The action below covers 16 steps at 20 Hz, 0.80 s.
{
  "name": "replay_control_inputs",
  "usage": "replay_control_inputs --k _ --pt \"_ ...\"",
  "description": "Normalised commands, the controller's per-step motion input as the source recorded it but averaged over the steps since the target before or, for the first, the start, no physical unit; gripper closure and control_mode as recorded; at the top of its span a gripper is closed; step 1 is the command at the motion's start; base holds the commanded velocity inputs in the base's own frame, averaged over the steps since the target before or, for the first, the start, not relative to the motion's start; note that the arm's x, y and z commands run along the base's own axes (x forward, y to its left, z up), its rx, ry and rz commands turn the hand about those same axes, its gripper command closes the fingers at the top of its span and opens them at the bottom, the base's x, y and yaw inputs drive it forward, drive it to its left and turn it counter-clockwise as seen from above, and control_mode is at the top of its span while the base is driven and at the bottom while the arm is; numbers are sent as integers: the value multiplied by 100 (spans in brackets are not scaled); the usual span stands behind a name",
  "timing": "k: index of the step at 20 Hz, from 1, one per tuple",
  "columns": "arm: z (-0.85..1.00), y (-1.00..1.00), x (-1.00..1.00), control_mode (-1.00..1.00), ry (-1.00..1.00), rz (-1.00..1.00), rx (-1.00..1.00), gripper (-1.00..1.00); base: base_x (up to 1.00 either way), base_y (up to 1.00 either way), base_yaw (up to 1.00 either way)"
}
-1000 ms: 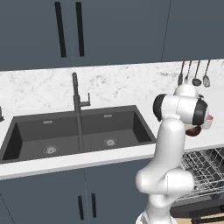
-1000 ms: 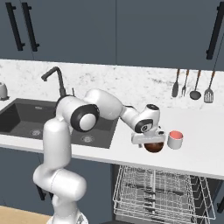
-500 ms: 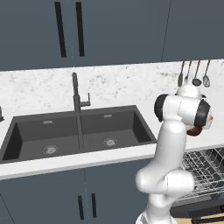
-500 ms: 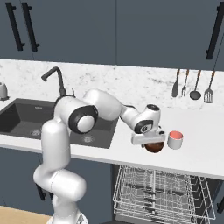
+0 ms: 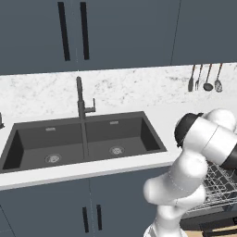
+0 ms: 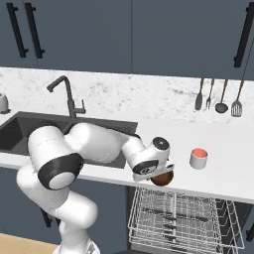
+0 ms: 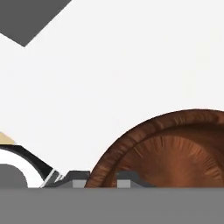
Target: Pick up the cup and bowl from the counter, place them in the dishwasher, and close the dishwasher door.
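Fingertips of the gripper (image 7: 95, 177) are seen nearly closed on the rim of the brown bowl (image 7: 175, 151), one tip on each side of its wall. In the right base view the gripper (image 6: 161, 174) is lowered over the bowl (image 6: 162, 179) at the front edge of the counter (image 6: 228, 163). The cup (image 6: 198, 158) stands just beside it. Below, the silvery rack of the dishwasher (image 6: 183, 218) is pulled out.

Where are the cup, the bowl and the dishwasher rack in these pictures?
cup (image 6: 198, 158): right base view, on its light outer wall.
bowl (image 7: 175, 153): hand view, on its brown ribbed inside.
dishwasher rack (image 6: 183, 218): right base view, on the silvery wires below the counter edge.
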Motion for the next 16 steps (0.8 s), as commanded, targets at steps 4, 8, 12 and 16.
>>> replay_control_inputs --k 4,8,12,16 --pt "28 84 -100 -100 7 8 -12 100 0 0 0" --pt "55 1 -89 -100 3 -6 -1 100 0 0 0" --pt "29 -30 -57 -100 0 -16 5 100 0 0 0" --pt "4 -3 -39 -100 -11 0 10 100 0 0 0"
